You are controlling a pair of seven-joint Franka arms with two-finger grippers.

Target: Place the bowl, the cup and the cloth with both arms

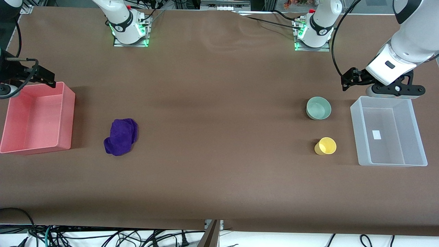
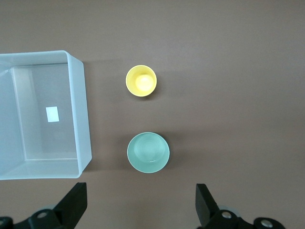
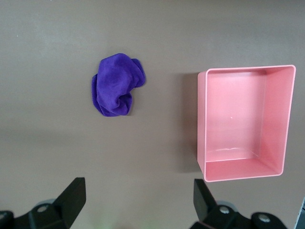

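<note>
The pale mint-green bowl stands upright on the brown table, next to the clear bin; it also shows in the left wrist view. The yellow cup stands nearer to the front camera than the bowl, and it shows in the left wrist view. The purple cloth lies bunched beside the pink bin, and it shows in the right wrist view. My left gripper is open and empty in the air, over the table by the clear bin's corner. My right gripper is open and empty over the pink bin's corner.
An empty clear plastic bin stands at the left arm's end of the table. An empty pink bin stands at the right arm's end. Cables hang below the table's front edge.
</note>
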